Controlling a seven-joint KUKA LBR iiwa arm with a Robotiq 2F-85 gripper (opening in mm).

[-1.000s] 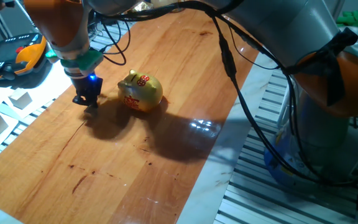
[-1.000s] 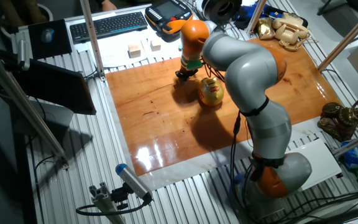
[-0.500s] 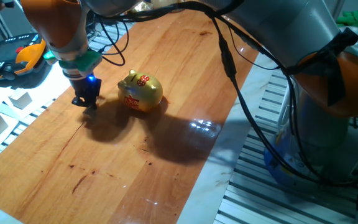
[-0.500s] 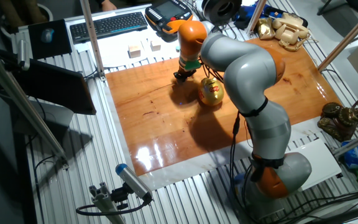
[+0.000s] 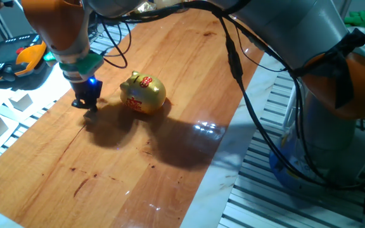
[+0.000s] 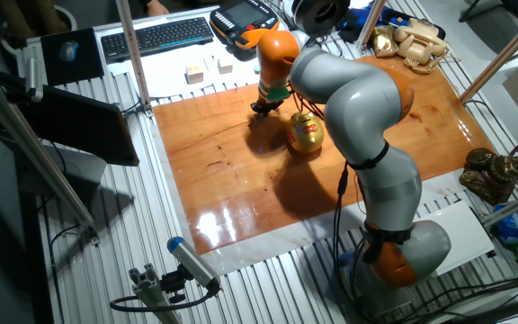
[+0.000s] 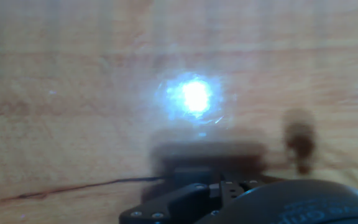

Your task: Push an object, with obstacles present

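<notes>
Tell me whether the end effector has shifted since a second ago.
Yes, slightly. In one fixed view the end effector now sits a bit farther left of the unmoved gold piggy bank, toward the table edge.

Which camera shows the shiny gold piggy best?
One fixed view shows the gold piggy best: it is close, with red markings visible. The other fixed view shows it small, beside the arm. The hand view shows only blurry wood, no piggy.

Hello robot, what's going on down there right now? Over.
Gripper low at the wooden tabletop, jaws shut. Tiny cubes visible. Gold piggy bank sits just beside, apart from gripper.
</notes>
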